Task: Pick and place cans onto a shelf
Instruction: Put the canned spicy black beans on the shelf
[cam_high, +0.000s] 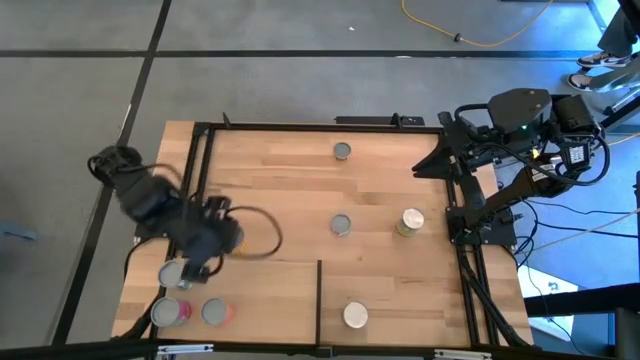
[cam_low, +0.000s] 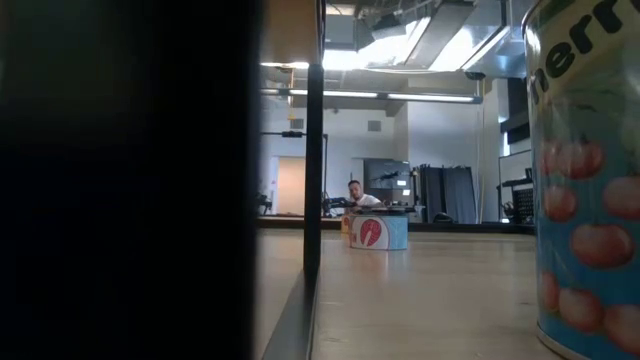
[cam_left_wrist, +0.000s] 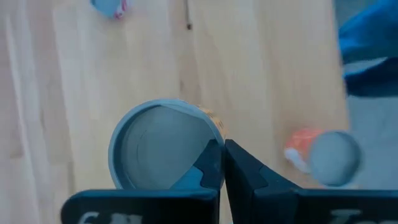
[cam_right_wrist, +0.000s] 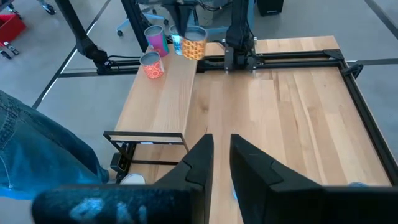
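Above the near-left cans (cam_high: 172, 274), the left end effector (cam_high: 196, 268) fully closed (orange-patterned can gripped by its rim); right end effector (cam_right_wrist: 221, 155) slightly parted.

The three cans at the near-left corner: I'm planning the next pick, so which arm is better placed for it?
The left. Its gripper, jaws shut, holds a fourth, grey-topped can by its rim, with the cluster of three close by. The right gripper sits back at the table's far right edge, across the whole board.
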